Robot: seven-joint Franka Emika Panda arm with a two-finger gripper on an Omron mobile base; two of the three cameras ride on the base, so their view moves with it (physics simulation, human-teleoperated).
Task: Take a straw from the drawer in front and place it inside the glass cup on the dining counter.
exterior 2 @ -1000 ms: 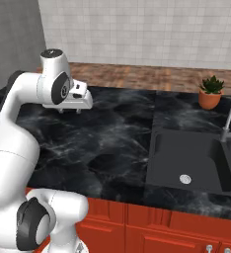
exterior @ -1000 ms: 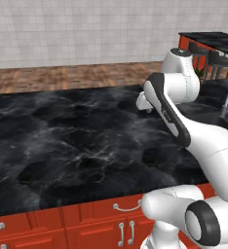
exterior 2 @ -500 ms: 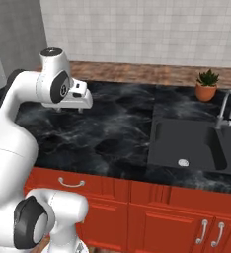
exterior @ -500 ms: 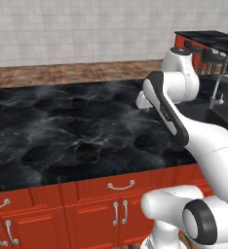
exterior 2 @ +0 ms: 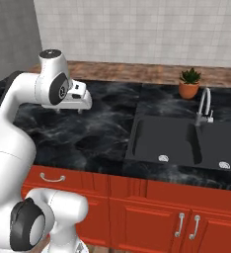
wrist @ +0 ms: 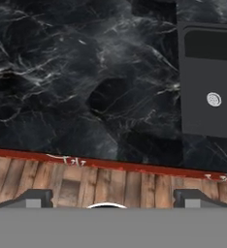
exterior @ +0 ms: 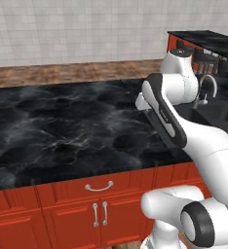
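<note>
The white arm rises from its base, bends at a dark elbow joint and reaches forward at about chest height. The upper link slopes up and away from the base, and the wrist turns so that the hand points downward. The gripper (exterior 2: 68, 109) hangs below the white hand block, with its short dark fingertips (wrist: 32, 198) directed down. In the hand view the two tips stand far apart, near the opposite sides of the picture, so the jaws are wide apart. Nothing is between them.
</note>
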